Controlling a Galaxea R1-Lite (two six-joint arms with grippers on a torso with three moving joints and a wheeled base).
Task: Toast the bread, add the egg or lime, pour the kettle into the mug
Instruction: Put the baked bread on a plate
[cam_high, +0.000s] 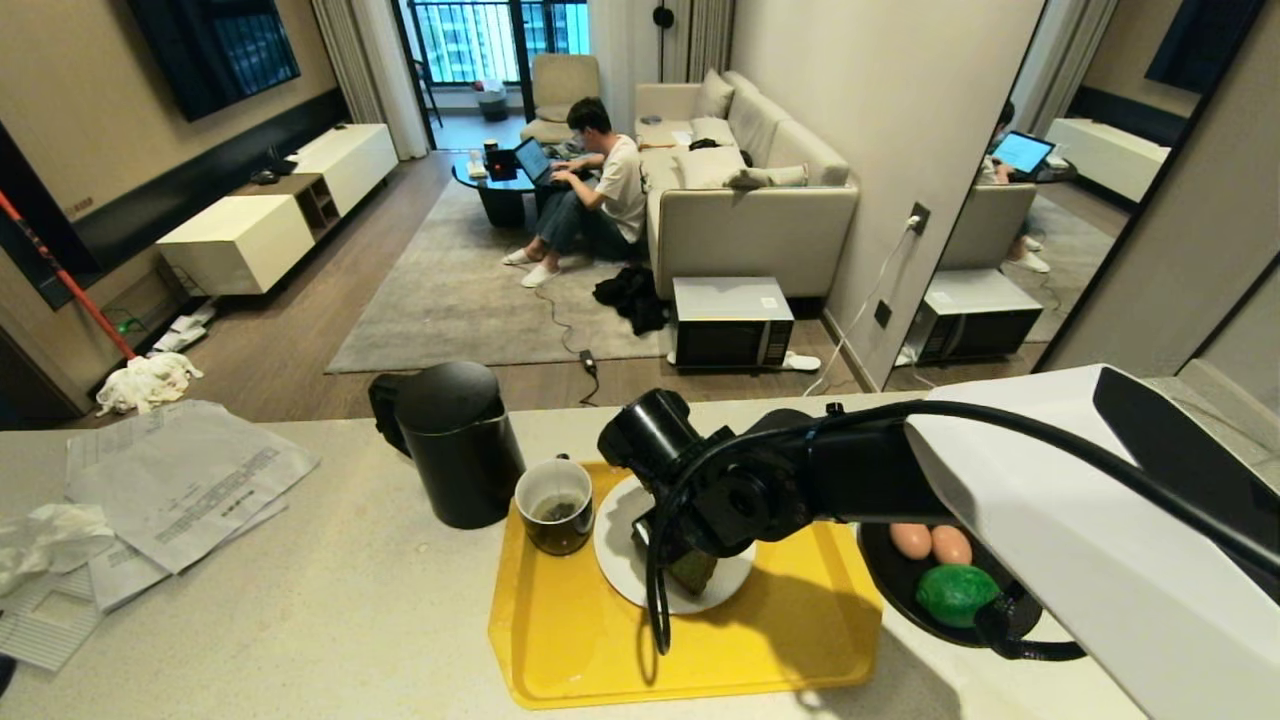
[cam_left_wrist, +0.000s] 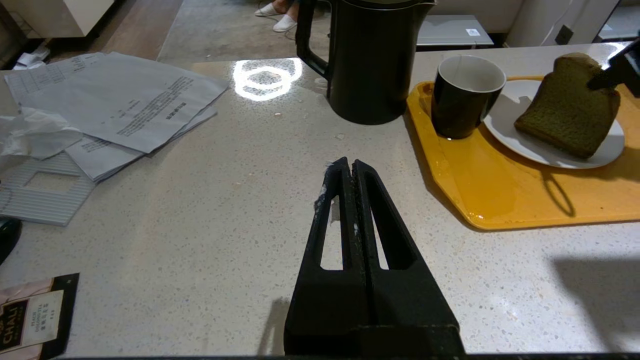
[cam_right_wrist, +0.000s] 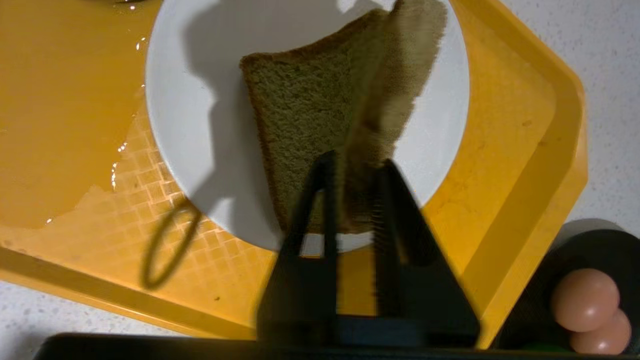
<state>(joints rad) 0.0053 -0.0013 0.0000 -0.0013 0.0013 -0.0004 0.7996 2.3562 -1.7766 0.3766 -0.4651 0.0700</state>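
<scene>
Item, right pincer (cam_right_wrist: 356, 167): my working arm, fingers slightly parted, the bread (cam_right_wrist: 320, 125) standing on edge between them over the white plate (cam_right_wrist: 190, 100); I cannot tell whether the fingers grip it. Yellow tray (cam_right_wrist: 500, 165) beneath the plate. Mug (cam_high: 555, 505) just beside the plate; kettle (cam_high: 455, 440) beyond the mug on the worktop (cam_high: 300, 610). Two eggs and lime (cam_high: 955, 592) in a black bowl (cam_high: 890, 575) near this pincer. Item, left pincer (cam_left_wrist: 350, 170): fingers pressed together, empty, over bare worktop.

I'm working in a home: beyond my right claw (cam_high: 668, 548) and the speckled tabletop (cam_high: 330, 610) lies a living room with a sofa (cam_high: 745, 200), rug (cam_high: 450, 290), TV cabinet (cam_high: 270, 215), balcony door (cam_high: 495, 35), and a person (cam_high: 590, 195) sitting with a laptop (cam_high: 535, 160).
</scene>
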